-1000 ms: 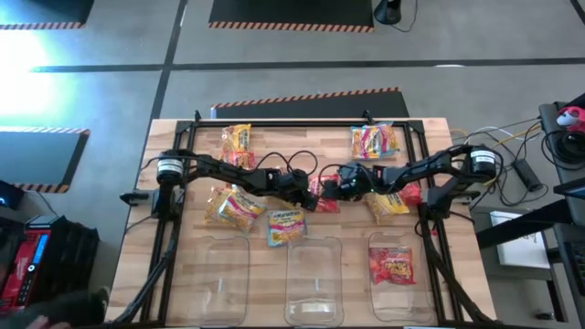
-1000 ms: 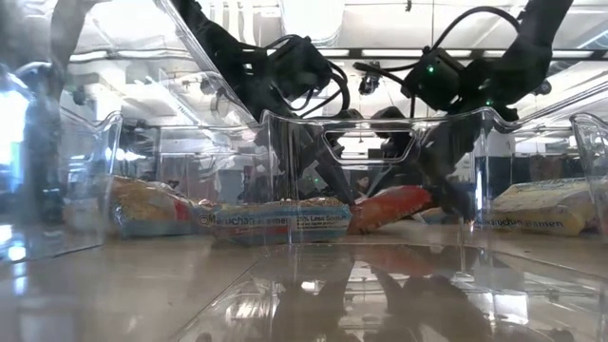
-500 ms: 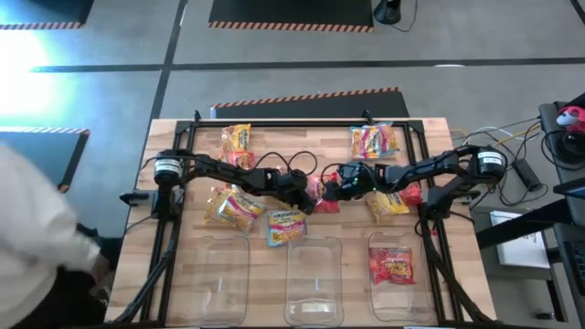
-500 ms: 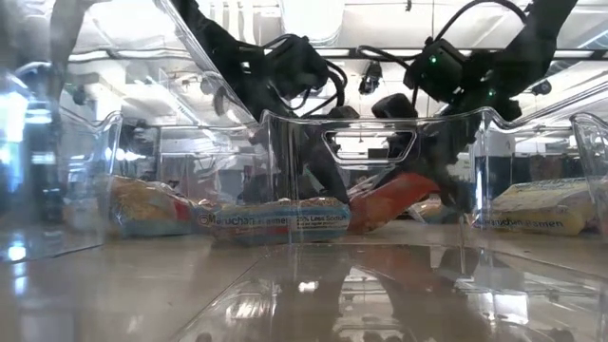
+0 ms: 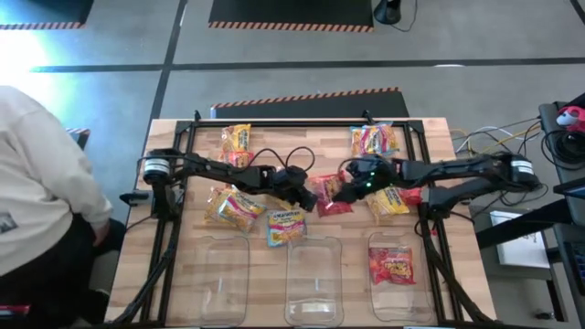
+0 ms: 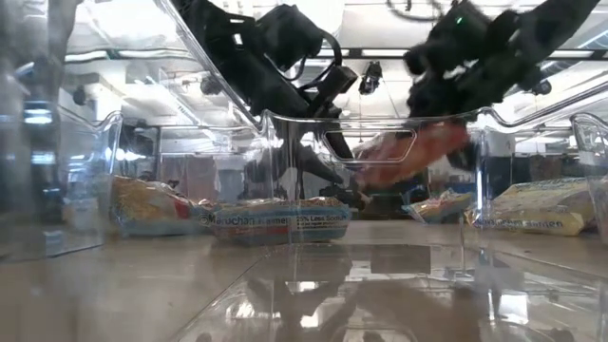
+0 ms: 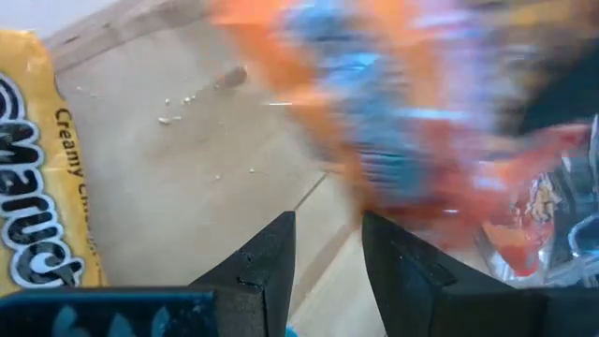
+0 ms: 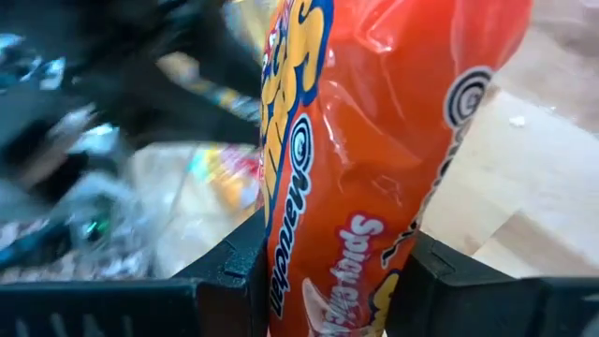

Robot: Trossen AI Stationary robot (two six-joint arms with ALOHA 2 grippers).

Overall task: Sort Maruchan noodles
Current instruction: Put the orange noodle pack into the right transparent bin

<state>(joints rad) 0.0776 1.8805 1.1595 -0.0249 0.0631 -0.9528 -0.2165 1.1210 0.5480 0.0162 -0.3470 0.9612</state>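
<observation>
The right gripper [image 8: 328,281] pinches a red packet [image 8: 374,140], lifted mid-table. The left gripper [image 7: 328,253] hangs beside it, fingers slightly parted, holding nothing.

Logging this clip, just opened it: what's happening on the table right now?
The right end effector is shut on a red Maruchan packet, held above the table's middle. The left end effector sits beside it, fingers a little apart, holding nothing. One red packet already lies in the right-hand clear bin; the yellow packets and multicoloured ones lie unsorted on the wooden table.
</observation>
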